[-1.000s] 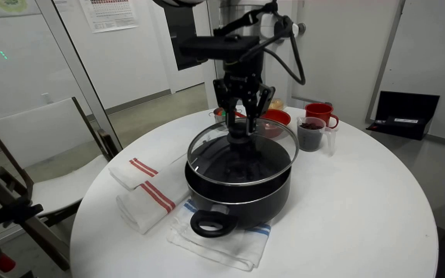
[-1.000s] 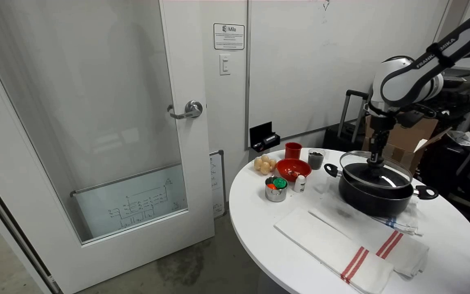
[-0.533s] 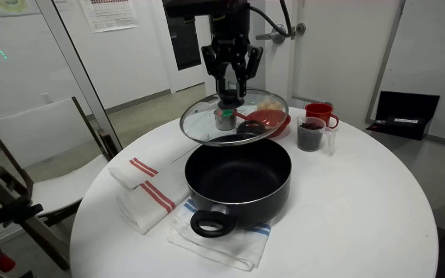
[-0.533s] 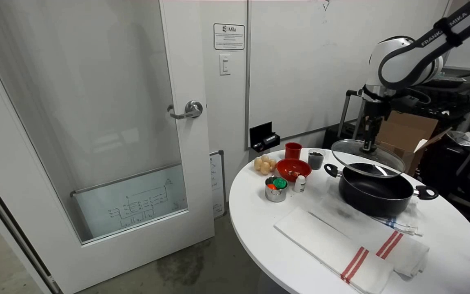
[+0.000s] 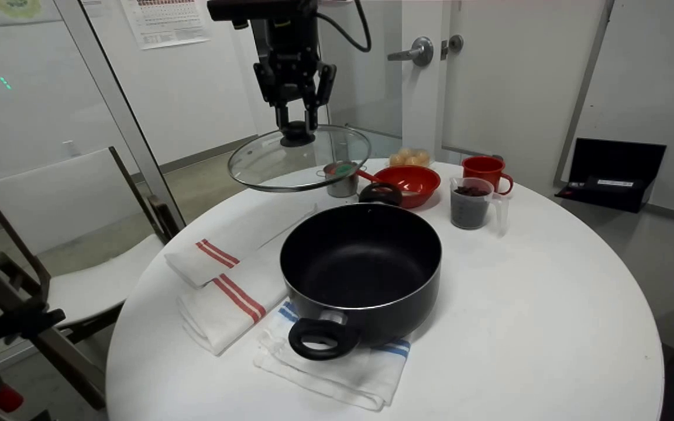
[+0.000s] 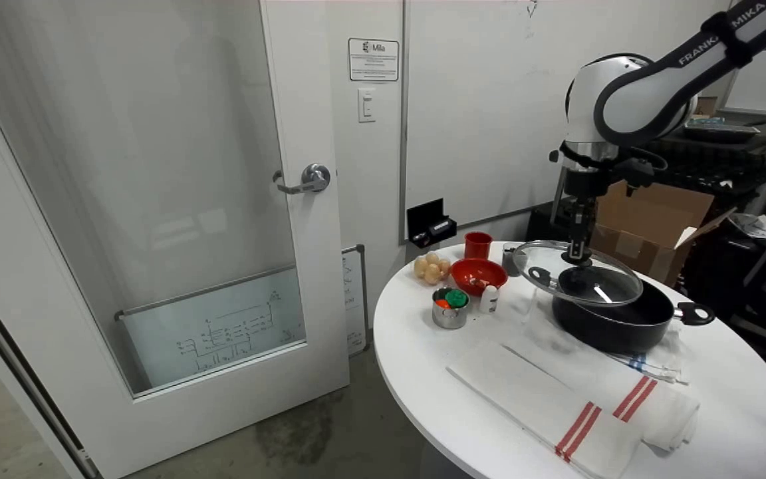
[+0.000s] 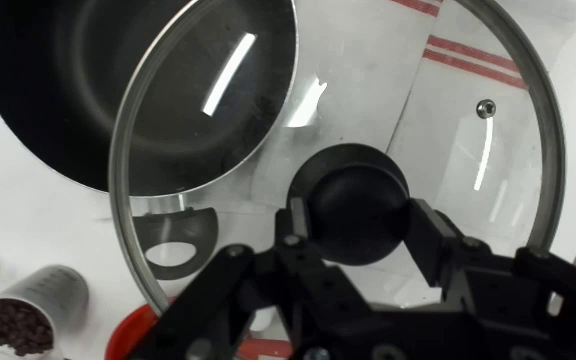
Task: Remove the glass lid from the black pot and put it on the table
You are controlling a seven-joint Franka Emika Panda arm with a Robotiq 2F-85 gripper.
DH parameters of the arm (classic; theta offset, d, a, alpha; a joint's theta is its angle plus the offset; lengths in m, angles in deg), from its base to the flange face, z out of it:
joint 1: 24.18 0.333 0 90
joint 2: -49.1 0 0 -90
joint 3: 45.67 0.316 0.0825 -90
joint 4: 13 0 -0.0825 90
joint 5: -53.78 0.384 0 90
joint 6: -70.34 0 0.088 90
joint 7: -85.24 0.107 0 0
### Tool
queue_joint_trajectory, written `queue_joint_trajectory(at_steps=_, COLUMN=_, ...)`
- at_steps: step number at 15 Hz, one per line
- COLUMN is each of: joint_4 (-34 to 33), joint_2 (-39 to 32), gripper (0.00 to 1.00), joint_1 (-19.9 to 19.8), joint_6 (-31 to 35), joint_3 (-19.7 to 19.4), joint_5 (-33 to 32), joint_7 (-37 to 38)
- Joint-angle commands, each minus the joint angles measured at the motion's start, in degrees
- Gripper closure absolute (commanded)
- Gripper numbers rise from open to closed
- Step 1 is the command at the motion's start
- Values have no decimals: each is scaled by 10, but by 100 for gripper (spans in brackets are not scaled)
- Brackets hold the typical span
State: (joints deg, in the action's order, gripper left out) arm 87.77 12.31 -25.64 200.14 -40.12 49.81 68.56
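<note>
My gripper is shut on the dark knob of the glass lid. In the wrist view both fingers press the knob's sides, and the lid fills much of the picture. The lid is held in the air, slightly tilted, beyond the pot's rim toward the folded towels. The black pot stands uncovered with its inside in view; it also shows in the other views. In an exterior view the lid overlaps part of the pot. The round white table is below.
Red-striped towels lie beside the pot; a blue-striped towel lies under it. Behind stand a metal cup, red bowl, measuring cup, red mug and pale round items. A white bottle stands near the bowl.
My gripper has lifted the lid from just above the pot and carried it up, then sideways toward the red-striped towels. The pot has not moved.
</note>
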Motion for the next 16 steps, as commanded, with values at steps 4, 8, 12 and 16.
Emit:
queue_joint_trajectory(at_steps=4, joint_4=-29, joint_2=-17, gripper=75, joint_1=35, joint_6=-41, joint_3=32, joint_5=-3, joint_7=-51)
queue_joint_trajectory(at_steps=8, joint_4=-13, joint_2=-22, gripper=50, joint_1=43, joint_6=-26, joint_3=35, joint_5=0, joint_7=-47)
queue_joint_trajectory(at_steps=12, joint_4=-16, joint_2=-27, gripper=50, joint_1=42, joint_6=-27, joint_3=36, joint_5=0, joint_7=-53)
queue_joint_trajectory(at_steps=16, joint_4=-29, joint_2=-57, gripper=75, joint_1=48, joint_6=-25, joint_3=37, joint_5=-4, joint_7=-54)
